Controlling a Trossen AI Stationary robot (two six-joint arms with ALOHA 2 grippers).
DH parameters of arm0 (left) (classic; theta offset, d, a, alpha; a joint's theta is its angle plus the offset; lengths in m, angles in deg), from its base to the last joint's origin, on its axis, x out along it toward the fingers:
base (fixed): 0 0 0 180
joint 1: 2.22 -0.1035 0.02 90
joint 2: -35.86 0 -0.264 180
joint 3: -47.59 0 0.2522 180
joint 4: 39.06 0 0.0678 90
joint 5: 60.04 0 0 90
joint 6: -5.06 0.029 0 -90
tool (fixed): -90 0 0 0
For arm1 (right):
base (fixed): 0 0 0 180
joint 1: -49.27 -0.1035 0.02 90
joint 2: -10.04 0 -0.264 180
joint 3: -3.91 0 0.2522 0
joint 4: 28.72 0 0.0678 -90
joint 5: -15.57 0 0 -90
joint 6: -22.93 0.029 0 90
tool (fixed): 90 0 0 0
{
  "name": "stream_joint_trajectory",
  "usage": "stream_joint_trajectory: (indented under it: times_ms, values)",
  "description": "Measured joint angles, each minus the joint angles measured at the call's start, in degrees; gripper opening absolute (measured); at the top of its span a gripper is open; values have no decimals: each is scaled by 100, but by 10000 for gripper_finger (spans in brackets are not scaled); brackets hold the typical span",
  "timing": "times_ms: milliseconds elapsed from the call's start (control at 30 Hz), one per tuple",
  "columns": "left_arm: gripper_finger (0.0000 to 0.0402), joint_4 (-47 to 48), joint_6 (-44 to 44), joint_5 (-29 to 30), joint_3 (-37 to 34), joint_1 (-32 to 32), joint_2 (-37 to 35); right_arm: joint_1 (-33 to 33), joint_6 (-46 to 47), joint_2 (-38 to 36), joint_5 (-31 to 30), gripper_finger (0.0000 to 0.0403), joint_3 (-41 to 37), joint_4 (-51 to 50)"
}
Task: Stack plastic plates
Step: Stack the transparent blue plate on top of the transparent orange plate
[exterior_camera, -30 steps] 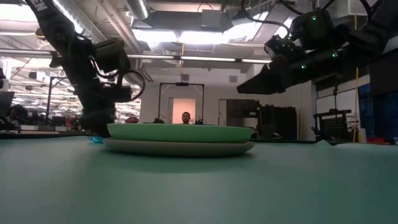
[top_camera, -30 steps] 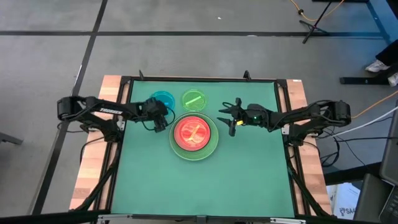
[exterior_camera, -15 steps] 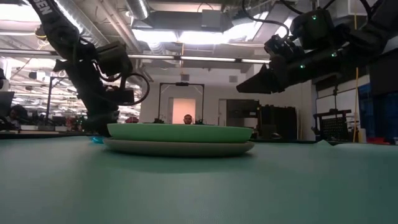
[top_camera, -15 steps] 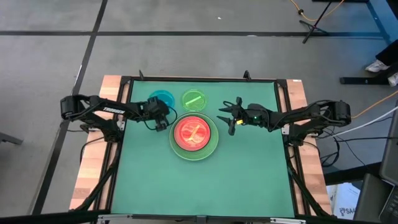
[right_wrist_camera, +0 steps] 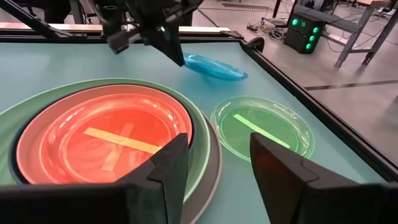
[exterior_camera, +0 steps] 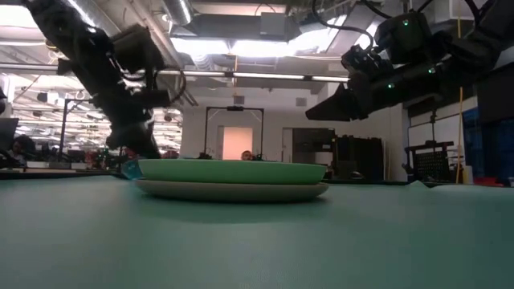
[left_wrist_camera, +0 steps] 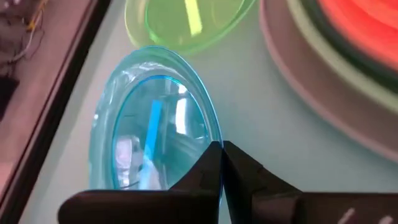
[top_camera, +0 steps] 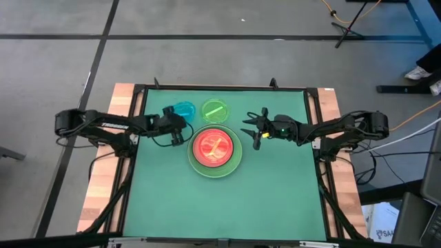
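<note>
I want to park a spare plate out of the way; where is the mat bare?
The near half of the mat, below the plate stack, is bare, as are the strips along its sides. The far edge is crowded: the left gripper shut on the blue plate, the green plate, and the open right gripper.

The left arm reaches in low from its side, its left claw (top_camera: 180, 131) with fingers (left_wrist_camera: 208, 171) pressed together on the rim of the small blue plate (left_wrist_camera: 152, 127), lifting it at a tilt. The right claw (top_camera: 253, 129) hangs above the tabletop, fingers (right_wrist_camera: 168, 165) spread apart.
</note>
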Motion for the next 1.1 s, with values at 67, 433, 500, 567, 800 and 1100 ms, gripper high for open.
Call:
stream_joint_trajectory:
  times_ms: [67, 433, 500, 567, 800, 1100]
  values:
    - [2, -6, -4, -19, 0, 120, -198, 0, -1, 0, 0, 166, 0, 17]
    - [2, -349, -17, -399, 7, 851, -862, 0, 0, 0, -2, 166, 2, 28]
    - [2, -543, -17, -482, 11, 1004, -884, -1, 0, 2, -5, 166, 4, 28]
    - [2, -756, 20, -501, 11, 1171, -887, 0, 0, 0, -6, 166, 4, 28]
    - [2, -1457, 309, -656, 15, 1729, -889, -2, 2, 2, 0, 166, 4, 20]
    - [2, -2004, 435, -1548, 15, 2096, -889, 0, 2, 2, 0, 166, 4, 46]
